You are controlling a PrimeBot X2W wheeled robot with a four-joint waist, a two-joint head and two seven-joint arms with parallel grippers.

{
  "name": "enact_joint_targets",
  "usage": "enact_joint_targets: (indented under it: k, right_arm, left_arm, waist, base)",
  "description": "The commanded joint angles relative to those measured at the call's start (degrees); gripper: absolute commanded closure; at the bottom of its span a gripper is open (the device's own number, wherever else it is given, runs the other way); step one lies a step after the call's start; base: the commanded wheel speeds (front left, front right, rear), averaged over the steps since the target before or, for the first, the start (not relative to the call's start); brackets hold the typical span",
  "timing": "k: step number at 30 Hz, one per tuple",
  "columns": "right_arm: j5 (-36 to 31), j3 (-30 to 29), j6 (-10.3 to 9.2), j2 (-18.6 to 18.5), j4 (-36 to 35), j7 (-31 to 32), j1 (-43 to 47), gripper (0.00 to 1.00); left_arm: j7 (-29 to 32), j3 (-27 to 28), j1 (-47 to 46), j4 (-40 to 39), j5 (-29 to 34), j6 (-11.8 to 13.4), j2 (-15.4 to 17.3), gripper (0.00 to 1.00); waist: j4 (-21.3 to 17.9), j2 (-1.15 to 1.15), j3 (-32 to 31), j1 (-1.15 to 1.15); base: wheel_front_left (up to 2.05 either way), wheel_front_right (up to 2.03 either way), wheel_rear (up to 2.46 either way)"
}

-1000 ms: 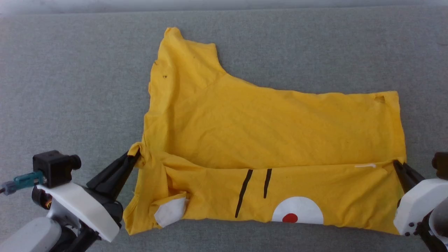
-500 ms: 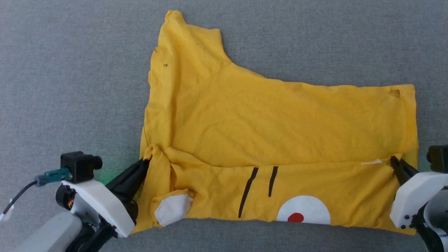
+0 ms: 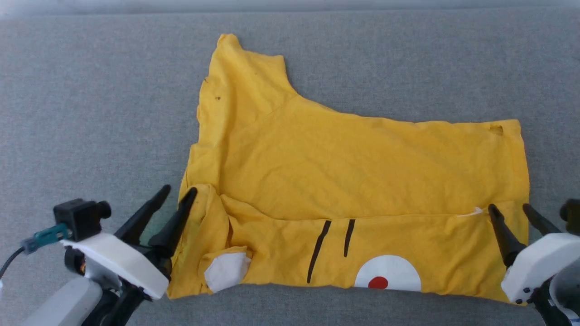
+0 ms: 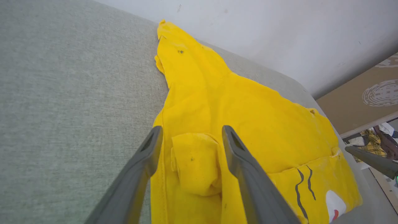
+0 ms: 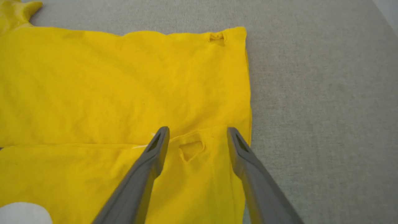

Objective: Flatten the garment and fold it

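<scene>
Your bright yellow soft cotton T-shirt [image 3: 353, 167] lies spread on the grey woven fabric surface [image 3: 90, 113]. Its near strip is turned up over the body, so the two thin black stripes [image 3: 335, 242], the white half-circle with a red dot [image 3: 387, 274] and a small white patch [image 3: 224, 274] face up. One sleeve [image 3: 247, 72] juts out at the far left corner.

Your left gripper [image 3: 181, 188] sits at the left end of the turned-up edge with its jaws wide. One finger is over the grey surface and the other over the cloth, with a small bunched lump of shirt between them, and nothing is clamped. Your right gripper [image 3: 509, 207] sits at the right end, jaws equally wide, straddling the corner of the strip and holding nothing.

The first lengthwise fold looks laid, with both of its ends lying free. Next, you probably need to lift both grippers straight clear so the soft cotton does not drag. Then tuck in the jutting sleeve and take the far edge for the second fold. Flatten the lump at the left end first, or it is likely to set a crooked crease.
</scene>
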Motion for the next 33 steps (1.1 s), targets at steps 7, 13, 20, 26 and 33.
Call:
enact_joint_targets:
  k: [7,13,20,26,33]
  right_arm:
    - [-4.08,-4.6,-0.04,3.23,-4.39,-12.55,3.2,0.0]
    - [-5.38,-7.38,-0.04,4.03,-2.09,-24.98,4.88,0.0]
    - [-5.47,-9.54,-0.04,4.06,3.54,-37.09,6.13,0.0]
    - [-5.04,-10.29,-0.04,4.06,6.74,-40.47,6.32,0.0]
    - [-5.49,-10.39,-0.04,4.07,7.86,-40.8,6.11,0.0]
  left_arm:
    - [-3.71,11.87,6.76,-6.0,7.4,8.29,-3.17,0.0]
    - [-3.76,27.45,15.79,-12.25,24.05,7.8,-15.62,0.0]
    - [-3.77,36.15,24.05,-13.28,38.13,2.23,-29.38,0.0]
    - [-3.77,37.9,29.09,-9.84,43.79,-0.12,-34.28,0.0]
    - [4.01,35.42,29.51,-9.37,44.49,-1.08,-32.05,0.0]
  waist:
    - [0.76,0.0,-4.57,0.0]
    - [1.14,0.0,-5.85,0.0]
    - [1.31,0.0,-8.24,0.0]
    - [1.85,0.0,-9.49,0.0]
    - [3.08,0.0,-9.49,0.0]
  base:
    - [0.0,0.0,0.0]
    - [0.0,0.0,0.0]
    - [0.0,0.0,0.0]
    - [0.0,0.0,0.0]
    - [0.0,0.0,0.0]
